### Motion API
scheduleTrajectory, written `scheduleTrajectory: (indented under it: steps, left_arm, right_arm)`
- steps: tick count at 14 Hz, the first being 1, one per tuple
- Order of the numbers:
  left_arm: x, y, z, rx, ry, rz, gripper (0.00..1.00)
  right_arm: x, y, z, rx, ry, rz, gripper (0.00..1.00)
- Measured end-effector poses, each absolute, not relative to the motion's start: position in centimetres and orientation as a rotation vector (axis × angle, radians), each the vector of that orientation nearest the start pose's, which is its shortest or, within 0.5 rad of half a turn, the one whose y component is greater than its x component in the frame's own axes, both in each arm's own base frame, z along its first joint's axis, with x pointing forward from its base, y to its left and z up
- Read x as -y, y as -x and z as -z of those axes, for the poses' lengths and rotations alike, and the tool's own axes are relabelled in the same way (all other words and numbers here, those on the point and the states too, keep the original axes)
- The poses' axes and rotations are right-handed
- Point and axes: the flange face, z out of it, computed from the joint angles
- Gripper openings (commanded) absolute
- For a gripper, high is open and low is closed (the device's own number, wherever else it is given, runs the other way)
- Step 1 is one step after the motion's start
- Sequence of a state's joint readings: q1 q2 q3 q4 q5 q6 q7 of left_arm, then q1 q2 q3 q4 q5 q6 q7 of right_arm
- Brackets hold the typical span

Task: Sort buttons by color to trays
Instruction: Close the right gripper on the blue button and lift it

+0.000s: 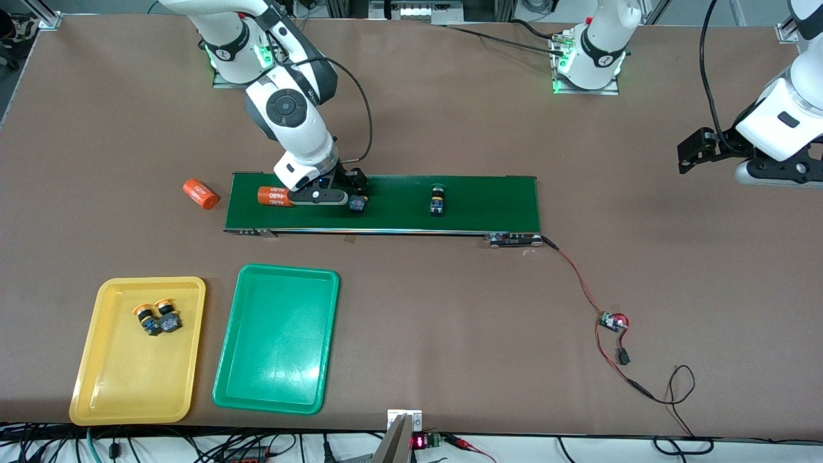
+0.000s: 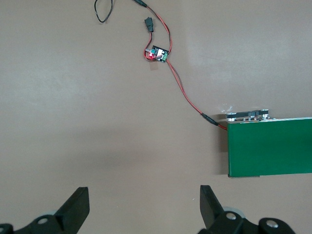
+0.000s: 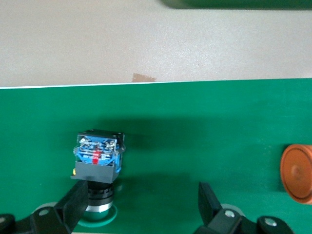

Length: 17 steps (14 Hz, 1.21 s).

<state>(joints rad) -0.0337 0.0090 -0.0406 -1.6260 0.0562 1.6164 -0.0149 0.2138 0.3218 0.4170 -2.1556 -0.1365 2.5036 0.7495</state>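
Right arm: we see it reach from its base down to the conveyor belt (image 1: 450,206), with the wrist bent low over the belt's end toward the right arm's side.
Right gripper (image 1: 344,193): it is low over the belt, fingers spread wide. In the right wrist view the green-capped button (image 3: 97,163) lies on the belt close against one finger (image 3: 73,204), the other finger stands apart from it; we see no grip.
Left arm: it waits high over the bare table (image 1: 418,128) at its own end, well apart from the belt.
Left gripper (image 1: 697,151): its fingers are wide open and hold nothing; the left wrist view shows only table, the belt's end and a small circuit board (image 2: 157,53) with red wires.
Buttons, count: we count four. Two with yellow-orange caps (image 1: 159,317) lie side by side in the yellow tray (image 1: 96,386). Two are on the belt: the one at the right gripper, and a second button (image 1: 438,199) near the belt's middle, whose cap colour we cannot tell.
Trays, count: two. The yellow tray and the green tray (image 1: 276,392) lie beside each other, nearer to the front camera than the belt. The green tray holds no button.
Orange cylinders, count: two. One (image 1: 275,195) lies on the belt just beside the right gripper, the other (image 1: 200,193) on the table near the belt's end.
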Motion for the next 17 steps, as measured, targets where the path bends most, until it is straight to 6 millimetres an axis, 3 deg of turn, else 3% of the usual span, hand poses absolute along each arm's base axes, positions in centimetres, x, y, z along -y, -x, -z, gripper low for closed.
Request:
scheduleTrajectory:
  steps: [9, 10, 14, 15, 16, 17]
  left_arm:
    - [3.7, -55.9, -59.7, -0.099, 3.083, -0.026, 1.0]
    - [3.7, -55.9, -59.7, -0.1, 3.083, -0.026, 1.0]
    - [3.9, -55.8, -59.7, -0.106, 3.083, -0.026, 1.0]
    - [3.9, -55.8, -59.7, -0.106, 3.083, -0.026, 1.0]
    - [3.9, -55.8, -59.7, -0.107, 3.083, -0.026, 1.0]
    - [4.0, -55.8, -59.7, -0.107, 3.083, -0.026, 1.0]
  right_arm:
    - [-33.8, -46.4, -25.6, -0.055, 3.056, 0.026, 1.0]
    - [-33.8, -46.4, -25.3, -0.057, 3.052, 0.023, 0.95]
    - [-33.5, -46.7, -24.0, -0.037, 3.056, 0.035, 0.49]
    - [-33.4, -46.8, -23.8, -0.022, 3.063, 0.041, 0.27]
    - [-33.2, -46.9, -23.6, -0.013, 3.068, 0.045, 0.14]
    - [-33.1, -47.0, -23.6, -0.011, 3.072, 0.048, 0.08]
